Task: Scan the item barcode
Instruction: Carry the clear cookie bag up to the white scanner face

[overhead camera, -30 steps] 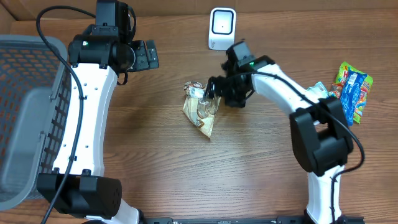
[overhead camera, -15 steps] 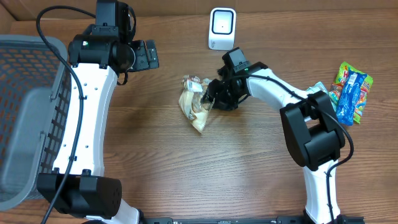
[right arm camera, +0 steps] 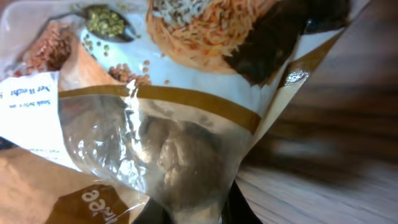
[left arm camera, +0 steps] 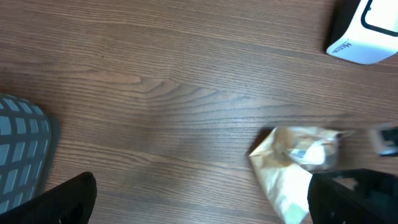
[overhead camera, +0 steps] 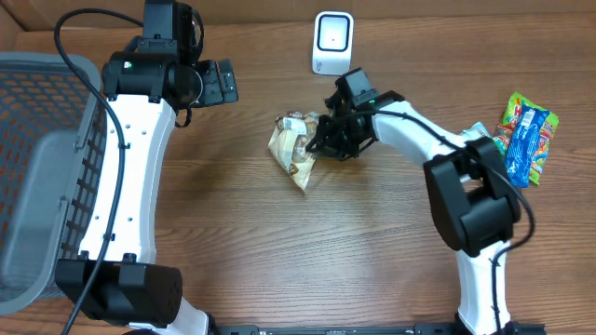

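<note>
The item is a crumpled tan and clear snack bag (overhead camera: 292, 152) lying on the wooden table below the white barcode scanner (overhead camera: 332, 42). My right gripper (overhead camera: 319, 140) is at the bag's right edge, shut on it. In the right wrist view the bag (right arm camera: 174, 93) fills the frame and its clear film is pinched between the dark fingers (right arm camera: 241, 210) of the right gripper (right arm camera: 194, 213). My left gripper (overhead camera: 216, 82) hangs open at the upper left, apart from the bag. Its wrist view shows the bag (left arm camera: 289, 171) and the scanner (left arm camera: 367, 28) to the right, with nothing between the left gripper (left arm camera: 202, 202) fingers.
A grey mesh basket (overhead camera: 37, 167) stands at the table's left edge and shows in the left wrist view as the basket (left arm camera: 22, 143). Colourful snack packs (overhead camera: 526, 135) lie at the far right. Bare wood lies in front of the bag.
My right gripper has closed on the bag's right edge. The bag has been nudged a little to the left and turned. The left arm has not moved.
</note>
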### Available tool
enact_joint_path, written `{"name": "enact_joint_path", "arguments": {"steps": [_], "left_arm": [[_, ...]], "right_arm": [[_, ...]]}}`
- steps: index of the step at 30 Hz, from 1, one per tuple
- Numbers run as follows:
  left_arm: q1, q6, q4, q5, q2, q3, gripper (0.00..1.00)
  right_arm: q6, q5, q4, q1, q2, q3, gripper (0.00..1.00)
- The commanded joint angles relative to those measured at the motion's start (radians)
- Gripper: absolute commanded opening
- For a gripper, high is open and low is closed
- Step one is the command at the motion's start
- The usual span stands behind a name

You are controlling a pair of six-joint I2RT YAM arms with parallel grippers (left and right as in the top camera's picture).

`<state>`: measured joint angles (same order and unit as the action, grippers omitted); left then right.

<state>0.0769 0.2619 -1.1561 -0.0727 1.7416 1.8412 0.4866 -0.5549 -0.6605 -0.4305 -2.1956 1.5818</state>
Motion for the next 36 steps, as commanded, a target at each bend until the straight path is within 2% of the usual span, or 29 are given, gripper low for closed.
{"name": "enact_joint_path", "arguments": {"steps": [1, 6, 9, 16, 24, 31, 36], "left_arm": [[0.002, -0.004, 0.002, -0.009, 0.005, 0.026, 1.0], [0.002, -0.004, 0.002, -0.009, 0.005, 0.026, 1.0], [0.002, -0.004, 0.002, -0.009, 0.005, 0.026, 1.0], [0.002, -0.004, 0.002, -0.009, 0.005, 0.026, 1.0], [0.002, -0.004, 0.002, -0.009, 0.005, 0.026, 1.0], [0.002, -0.004, 0.002, -0.009, 0.005, 0.026, 1.0], [0.002, -0.004, 0.002, -0.009, 0.005, 0.026, 1.0]], "right_arm": [[-0.135, 0.058, 0.0, 0.007, 0.173, 0.024, 0.04], [-0.257, 0.074, -0.02, 0.007, 0.306, 0.024, 0.04], [-0.259, 0.13, -0.042, 0.007, 0.357, 0.024, 0.04], [-0.217, 0.284, -0.204, 0.011, 0.452, 0.084, 0.04], [-0.122, 0.5, -0.401, 0.011, 0.457, 0.186, 0.04], [-0.11, 0.544, -0.445, 0.011, 0.456, 0.186, 0.04], [-0.082, 0.701, -0.426, 0.009, 0.456, 0.185, 0.04]]}}
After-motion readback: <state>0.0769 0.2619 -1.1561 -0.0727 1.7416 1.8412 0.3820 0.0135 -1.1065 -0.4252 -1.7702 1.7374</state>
